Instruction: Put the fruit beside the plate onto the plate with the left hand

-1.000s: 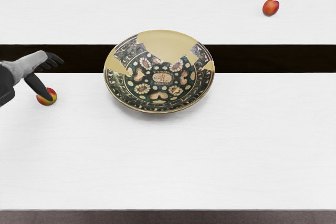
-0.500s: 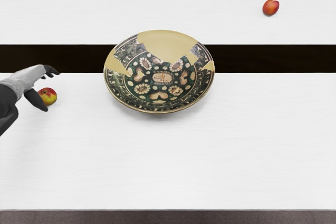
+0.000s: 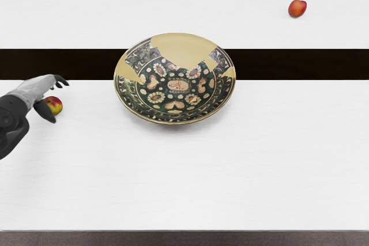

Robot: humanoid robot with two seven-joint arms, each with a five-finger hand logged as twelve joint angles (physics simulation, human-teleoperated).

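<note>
Left hand (image 3: 41, 93) sits nearer the bench's front edge than before, fingers spread around fruit (image 3: 55, 105), ungripped; we centre before closing.

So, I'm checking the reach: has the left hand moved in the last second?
Yes. The left hand moved down the picture, off the dark strip, to beside the fruit.
</note>
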